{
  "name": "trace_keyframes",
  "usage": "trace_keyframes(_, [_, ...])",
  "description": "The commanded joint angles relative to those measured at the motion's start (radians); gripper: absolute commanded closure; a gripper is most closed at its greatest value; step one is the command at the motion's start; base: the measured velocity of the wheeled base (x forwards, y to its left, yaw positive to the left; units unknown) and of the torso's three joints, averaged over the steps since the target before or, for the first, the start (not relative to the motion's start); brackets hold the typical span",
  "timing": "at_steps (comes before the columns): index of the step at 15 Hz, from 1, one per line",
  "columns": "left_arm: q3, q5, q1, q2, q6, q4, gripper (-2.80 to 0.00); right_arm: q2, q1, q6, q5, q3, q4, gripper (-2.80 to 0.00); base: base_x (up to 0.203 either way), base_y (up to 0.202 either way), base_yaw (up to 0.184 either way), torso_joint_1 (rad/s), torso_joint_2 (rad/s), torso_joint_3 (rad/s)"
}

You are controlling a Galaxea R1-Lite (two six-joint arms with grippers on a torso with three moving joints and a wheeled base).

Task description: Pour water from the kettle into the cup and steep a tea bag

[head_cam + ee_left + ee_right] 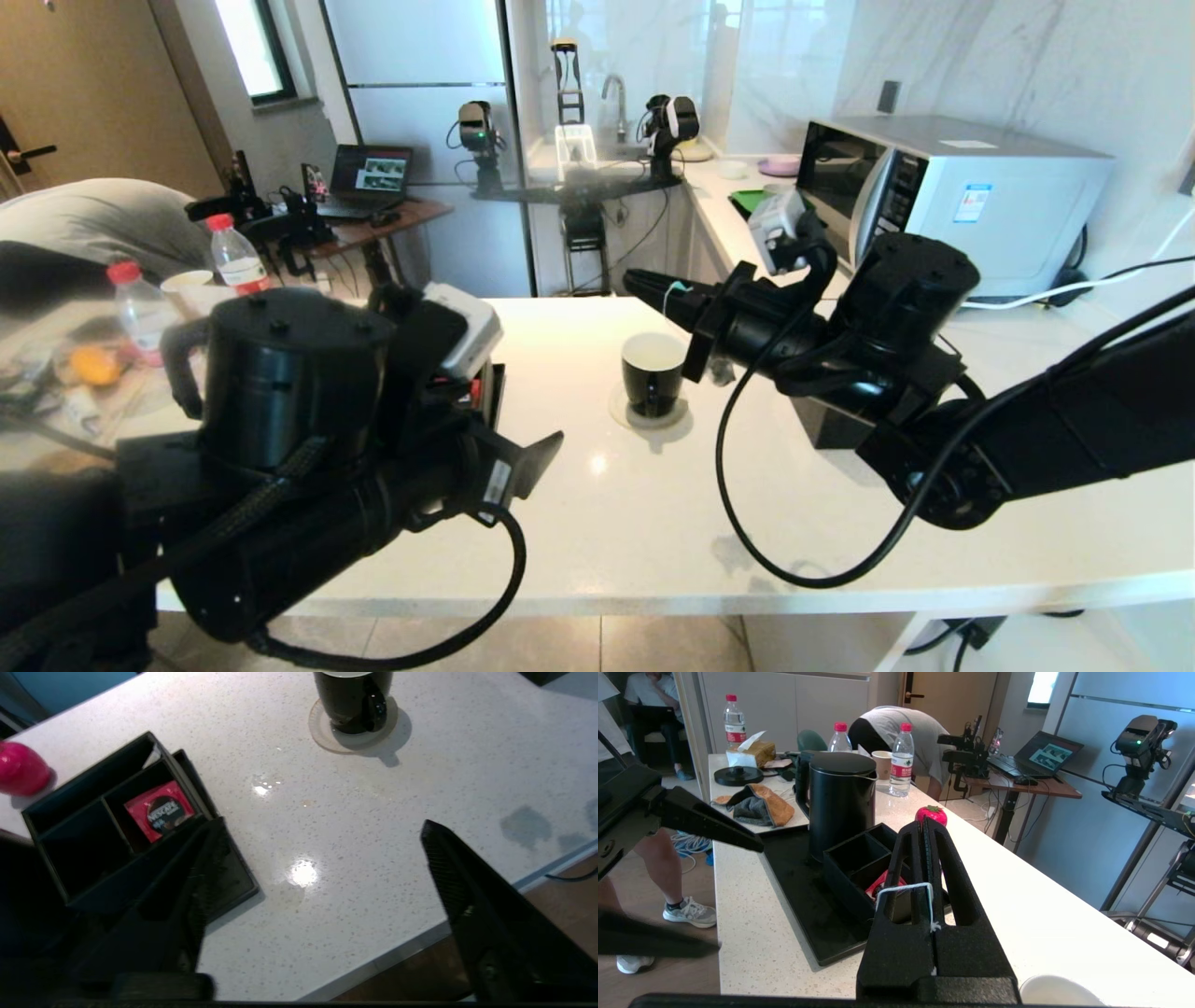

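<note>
White speckled stone counter (653,504) is carrying the small glossy black cup (653,373). I'm hovering my right gripper (644,281), pinched on a thin white string (674,291), just above it; my left gripper (317,877), jaws spread empty, is moving beside the tall matte black kettle (285,373).

Around me the room is bright with daylight. A white speckled desk (635,523) runs ahead and turns along a marbled wall (980,65), where a microwave (952,196) stands beside a sink tap (616,93). Past it I see pale panels and a small window (254,47) high up. A brown door (84,103) lies off to my left. A low wooden table (373,224) carries an open laptop (369,177). Below the desk edge, the floor (597,644) is tiled in beige.
</note>
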Motion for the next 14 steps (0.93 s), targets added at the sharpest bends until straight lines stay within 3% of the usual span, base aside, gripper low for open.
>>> trace_keyframes(1, [0.022,0.01,0.007,-0.016,0.0,-0.002,0.0,-0.005,-0.002,0.0,0.003,0.002,-0.007,0.0,0.0,0.0,0.0,0.0,0.0,0.0])
trace_keyframes(5, [0.037,0.021,0.045,-0.041,0.016,0.006,0.0,-0.005,-0.005,0.0,0.003,0.008,-0.01,0.0,0.0,0.0,0.0,0.0,0.0,0.0])
trace_keyframes(8, [0.076,0.011,0.124,-0.063,0.098,-0.002,0.0,-0.002,-0.018,-0.002,0.002,0.004,-0.023,0.0,0.0,0.0,0.0,0.0,0.0,0.0])
trace_keyframes(11, [0.088,0.008,0.152,-0.085,0.03,-0.024,0.0,-0.005,-0.033,0.003,0.002,0.004,-0.028,0.0,0.0,0.0,0.0,0.0,0.0,0.0])
trace_keyframes(14, [0.211,0.013,0.188,-0.101,-0.017,-0.189,0.0,-0.003,-0.056,0.004,0.002,-0.001,-0.027,0.0,0.0,0.0,0.0,0.0,0.0,0.0])
